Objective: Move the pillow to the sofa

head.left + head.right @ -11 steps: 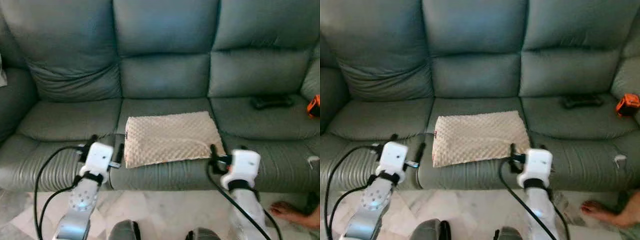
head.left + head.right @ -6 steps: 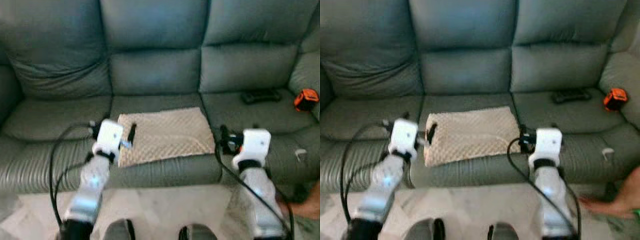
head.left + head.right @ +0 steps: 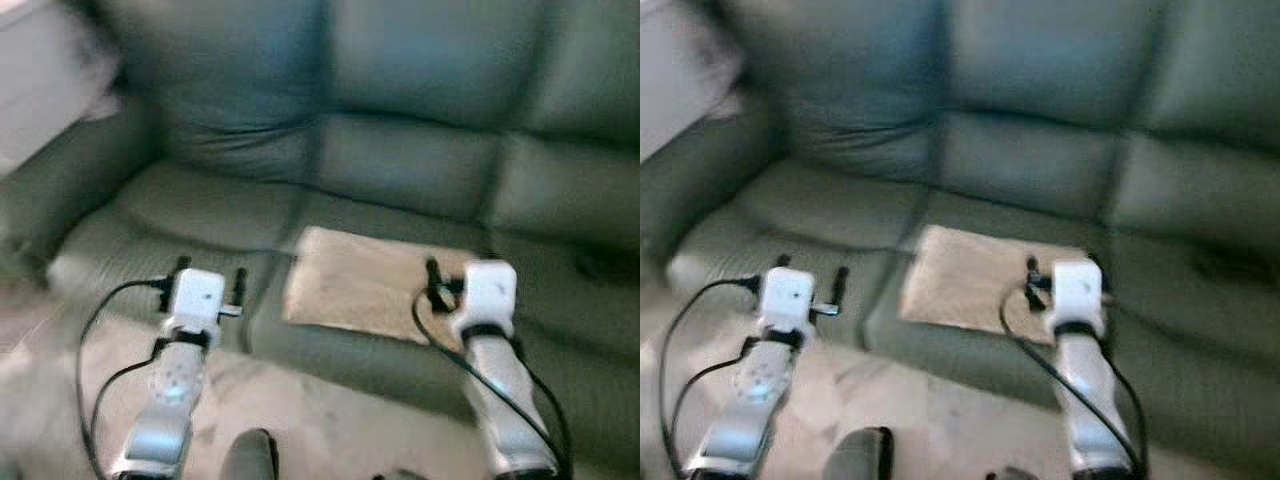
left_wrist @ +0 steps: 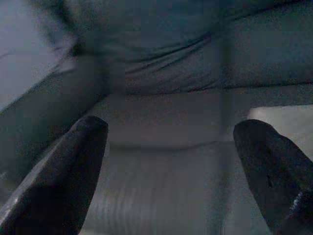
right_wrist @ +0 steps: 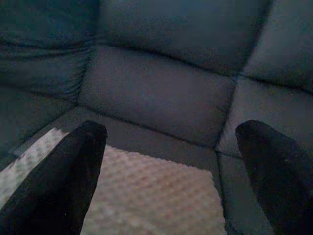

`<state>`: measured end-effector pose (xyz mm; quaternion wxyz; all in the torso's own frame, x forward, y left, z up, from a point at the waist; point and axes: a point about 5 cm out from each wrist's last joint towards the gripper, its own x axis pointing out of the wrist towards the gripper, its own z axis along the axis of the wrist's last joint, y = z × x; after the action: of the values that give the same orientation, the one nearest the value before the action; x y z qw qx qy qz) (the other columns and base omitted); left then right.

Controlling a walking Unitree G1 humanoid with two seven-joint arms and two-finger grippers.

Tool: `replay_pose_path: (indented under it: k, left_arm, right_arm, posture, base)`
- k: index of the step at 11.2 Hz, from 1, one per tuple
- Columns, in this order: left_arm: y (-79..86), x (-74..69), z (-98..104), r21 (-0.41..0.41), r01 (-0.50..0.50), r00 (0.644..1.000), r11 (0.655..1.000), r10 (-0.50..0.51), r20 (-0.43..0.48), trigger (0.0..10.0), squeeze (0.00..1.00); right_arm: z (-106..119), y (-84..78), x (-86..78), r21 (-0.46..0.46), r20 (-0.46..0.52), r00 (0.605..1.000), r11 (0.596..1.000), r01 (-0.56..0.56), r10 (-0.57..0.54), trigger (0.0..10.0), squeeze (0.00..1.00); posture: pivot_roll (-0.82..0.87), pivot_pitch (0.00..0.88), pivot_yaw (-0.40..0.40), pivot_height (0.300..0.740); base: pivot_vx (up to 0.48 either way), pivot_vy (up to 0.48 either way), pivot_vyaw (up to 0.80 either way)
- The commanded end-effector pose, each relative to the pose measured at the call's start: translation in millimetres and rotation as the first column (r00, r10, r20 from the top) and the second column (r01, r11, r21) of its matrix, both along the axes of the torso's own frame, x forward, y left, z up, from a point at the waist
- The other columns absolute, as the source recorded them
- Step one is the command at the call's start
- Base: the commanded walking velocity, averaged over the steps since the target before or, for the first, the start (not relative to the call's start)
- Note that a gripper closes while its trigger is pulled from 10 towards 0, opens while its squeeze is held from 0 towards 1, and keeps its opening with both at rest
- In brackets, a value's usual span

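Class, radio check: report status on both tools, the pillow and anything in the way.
Left tool open, over the sofa seat edge. Right tool open, above the pillow. Pillow flat on the sofa. Nothing blocking.

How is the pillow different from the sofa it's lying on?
The pillow is pale beige, while the sofa is dark grey-green. The pillow has a bumpy, dotted cover, as the right wrist view shows; the sofa looks smooth, with creases. The pillow is small and flat, covering part of one seat; the sofa has several seats and tall back cushions. Both look soft.
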<state>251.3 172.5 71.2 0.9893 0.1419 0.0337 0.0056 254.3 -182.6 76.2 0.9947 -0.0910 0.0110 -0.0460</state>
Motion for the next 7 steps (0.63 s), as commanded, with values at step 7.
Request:
replay_pose_path:
  k: [7]
  left_arm:
    - [11.0, 16.4, 4.4, 0.073, -0.132, 0.99, 0.989, 0.127, 0.061, 10.0, 0.0]
  right_arm:
    - [4.2, 3.8, 8.6, -0.012, 0.041, 0.997, 0.998, -0.059, 0.059, 10.0, 0.0]
  posture:
    - [-0.01, 0.037, -0.039, 0.74]
  base:
    - [0.0, 0.0, 0.8]
